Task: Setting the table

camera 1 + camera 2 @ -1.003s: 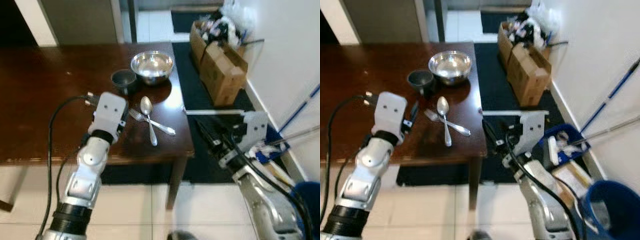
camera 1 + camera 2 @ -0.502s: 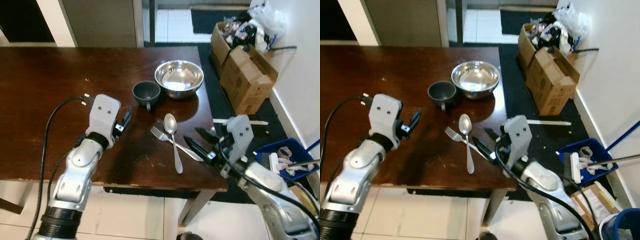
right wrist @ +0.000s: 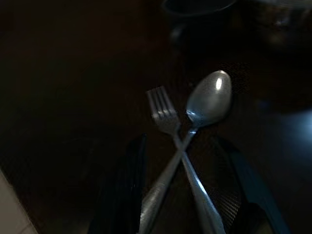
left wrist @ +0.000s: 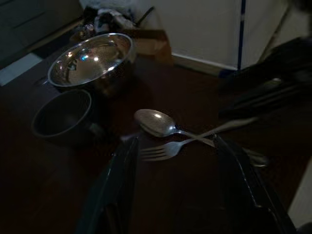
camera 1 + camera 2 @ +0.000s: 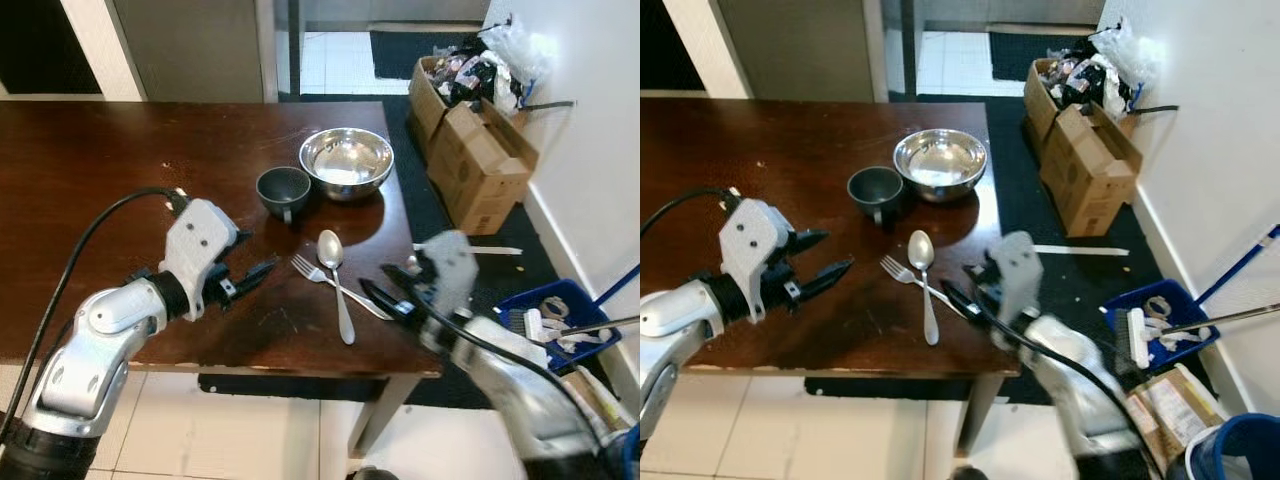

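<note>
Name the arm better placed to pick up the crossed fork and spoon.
Right. The right end effector is open at the handle ends of the fork and spoon, straddling both in its wrist view. The left end effector hovers farther off, over bare table.

L gripper [image 5: 256,275] fingers apart, R gripper [image 5: 385,288] spread, both arms fwd

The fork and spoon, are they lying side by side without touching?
No, the fork and the spoon cross over each other at their handles, forming an X on the dark table.
</note>
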`<state>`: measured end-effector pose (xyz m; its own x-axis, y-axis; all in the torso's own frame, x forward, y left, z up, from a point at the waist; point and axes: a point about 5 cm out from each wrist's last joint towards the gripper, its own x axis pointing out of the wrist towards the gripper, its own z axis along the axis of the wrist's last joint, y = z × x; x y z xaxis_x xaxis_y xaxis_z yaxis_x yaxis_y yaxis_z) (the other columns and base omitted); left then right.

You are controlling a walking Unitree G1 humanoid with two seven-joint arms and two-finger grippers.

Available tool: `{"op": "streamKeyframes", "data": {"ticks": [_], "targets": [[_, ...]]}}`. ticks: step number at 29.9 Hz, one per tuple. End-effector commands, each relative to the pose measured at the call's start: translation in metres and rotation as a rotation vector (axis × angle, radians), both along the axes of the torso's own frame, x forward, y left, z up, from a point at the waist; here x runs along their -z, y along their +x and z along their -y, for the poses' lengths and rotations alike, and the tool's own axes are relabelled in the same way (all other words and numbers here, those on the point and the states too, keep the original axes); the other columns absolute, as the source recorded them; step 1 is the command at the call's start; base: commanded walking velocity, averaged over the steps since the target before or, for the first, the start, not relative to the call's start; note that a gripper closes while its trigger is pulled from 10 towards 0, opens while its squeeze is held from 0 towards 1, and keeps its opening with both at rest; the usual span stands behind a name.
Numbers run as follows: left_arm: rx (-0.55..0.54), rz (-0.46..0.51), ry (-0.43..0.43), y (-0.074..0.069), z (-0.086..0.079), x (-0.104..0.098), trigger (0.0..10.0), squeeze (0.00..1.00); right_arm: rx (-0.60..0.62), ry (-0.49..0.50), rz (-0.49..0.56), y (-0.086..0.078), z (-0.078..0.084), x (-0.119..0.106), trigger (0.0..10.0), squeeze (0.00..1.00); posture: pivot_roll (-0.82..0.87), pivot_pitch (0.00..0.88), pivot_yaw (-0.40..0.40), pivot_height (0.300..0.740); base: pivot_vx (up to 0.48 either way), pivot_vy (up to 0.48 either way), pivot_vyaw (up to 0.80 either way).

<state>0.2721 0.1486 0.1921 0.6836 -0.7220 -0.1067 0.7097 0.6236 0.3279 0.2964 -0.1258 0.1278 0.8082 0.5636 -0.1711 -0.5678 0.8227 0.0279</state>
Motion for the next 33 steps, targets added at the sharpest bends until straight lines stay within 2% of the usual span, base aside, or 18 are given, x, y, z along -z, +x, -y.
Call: {"op": "streamKeyframes", "data": {"ticks": [1, 3, 4, 9, 15, 21, 25, 26, 27, 29, 30, 33], "targets": [[0.007, -0.032, 0.019, -0.003, 0.001, 0.006, 10.0, 0.00, 0.043, -0.039, -0.021, 0.007, 0.000, 0.008, 10.0, 0.00, -0.11, 0.017, 0.045, 0.740, 0.000, 0.000, 0.00], [0.006, -0.034, 0.024, -0.004, 0.002, 0.008, 10.0, 0.00, 0.053, -0.060, -0.026, 0.012, -0.003, 0.011, 10.0, 0.00, -0.11, 0.017, 0.045, 0.740, 0.000, 0.000, 0.00], [-0.004, -0.040, 0.023, -0.004, 0.002, 0.008, 10.0, 0.00, 0.051, -0.112, -0.040, 0.021, -0.010, 0.018, 10.0, 0.00, -0.10, 0.020, 0.035, 0.740, 0.000, 0.000, 0.00], [-0.020, -0.044, 0.026, -0.006, 0.002, 0.010, 10.0, 0.00, 0.040, -0.179, -0.067, 0.027, -0.017, 0.027, 10.0, 0.00, -0.08, 0.027, 0.021, 0.740, 0.000, 0.000, 0.00], [-0.031, -0.060, 0.042, -0.010, 0.001, 0.013, 10.0, 0.00, -0.041, -0.114, -0.079, 0.028, -0.032, 0.031, 10.0, 0.00, -0.07, 0.039, 0.019, 0.740, 0.000, 0.000, 0.00], [0.019, -0.096, 0.087, -0.019, 0.004, 0.021, 10.0, 0.00, -0.048, -0.176, -0.091, 0.031, -0.034, 0.041, 10.0, 0.00, -0.06, 0.054, 0.021, 0.740, 0.000, 0.000, 0.00], [0.011, -0.100, 0.094, -0.020, 0.003, 0.023, 10.0, 0.00, -0.051, -0.200, -0.099, 0.031, -0.031, 0.046, 10.0, 0.00, -0.06, 0.057, 0.020, 0.740, 0.000, 0.000, 0.00], [0.009, -0.101, 0.093, -0.020, 0.003, 0.023, 10.0, 0.00, -0.050, -0.209, -0.103, 0.031, -0.030, 0.048, 9.1, 0.00, -0.06, 0.057, 0.020, 0.740, 0.000, 0.000, 0.00], [0.007, -0.103, 0.089, -0.020, 0.003, 0.023, 10.0, 0.00, -0.053, -0.229, -0.109, 0.030, -0.028, 0.051, 4.2, 0.00, -0.07, 0.058, 0.020, 0.740, 0.000, 0.000, 0.00], [0.006, -0.103, 0.088, -0.019, 0.004, 0.023, 10.0, 0.00, -0.055, -0.234, -0.111, 0.030, -0.028, 0.052, 4.2, 0.00, -0.07, 0.058, 0.020, 0.740, 0.000, 0.000, 0.00], [0.006, -0.103, 0.086, -0.020, 0.004, 0.023, 10.0, 0.00, -0.060, -0.244, -0.112, 0.030, -0.027, 0.053, 0.0, 0.00, -0.07, 0.058, 0.020, 0.740, 0.000, 0.000, 0.00], [0.002, -0.105, 0.082, -0.020, 0.005, 0.024, 10.0, 0.00, -0.062, -0.258, -0.111, 0.030, -0.023, 0.056, 0.0, 0.00, -0.07, 0.057, 0.022, 0.740, 0.000, 0.000, 0.00]]}}
